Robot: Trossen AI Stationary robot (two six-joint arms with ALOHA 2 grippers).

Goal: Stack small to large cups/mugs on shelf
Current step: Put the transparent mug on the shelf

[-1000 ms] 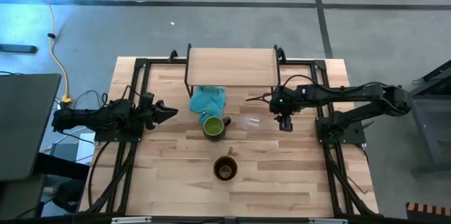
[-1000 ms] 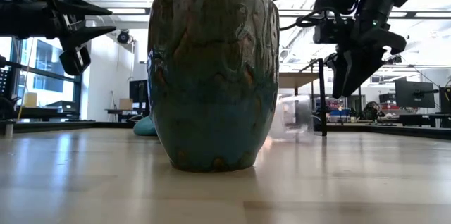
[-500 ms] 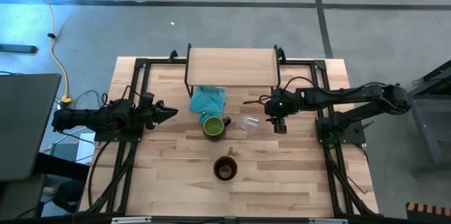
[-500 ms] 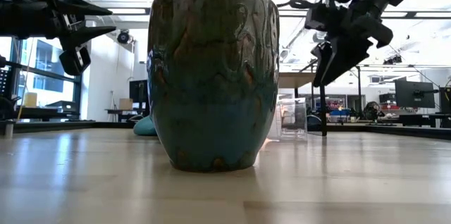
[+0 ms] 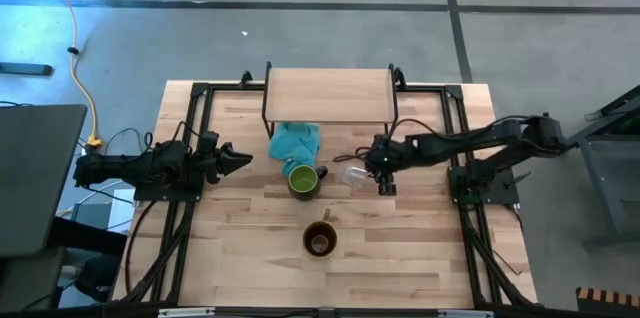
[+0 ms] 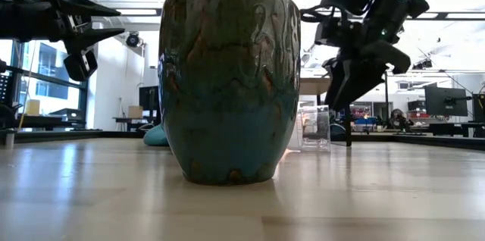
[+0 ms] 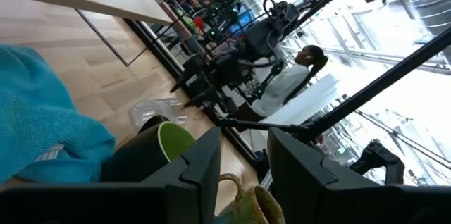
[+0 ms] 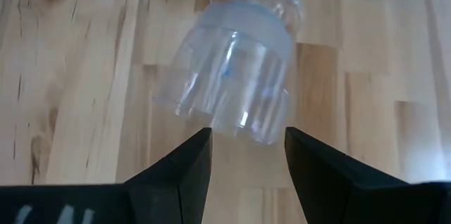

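The right pincer (image 5: 384, 170) hung just beside the clear glass cup (image 5: 351, 173), its fingers (image 8: 176, 175) partly open with the cup right ahead of the gap and nothing between them. The cup stood on the bench (image 5: 420, 248), between the right pincer and the green-lined mug (image 5: 303, 179). That mug sat just in front of the teal cloth (image 5: 295, 141), which lay partly under the front edge of the shelf (image 5: 328, 95). The shelf stood at the far side of the bench with its top bare. The brown mug (image 5: 319, 239) stood nearer the front, well apart from the shelf. The left pincer (image 5: 236, 160) waited over the left side of the bench, jaws parted and holding nothing.
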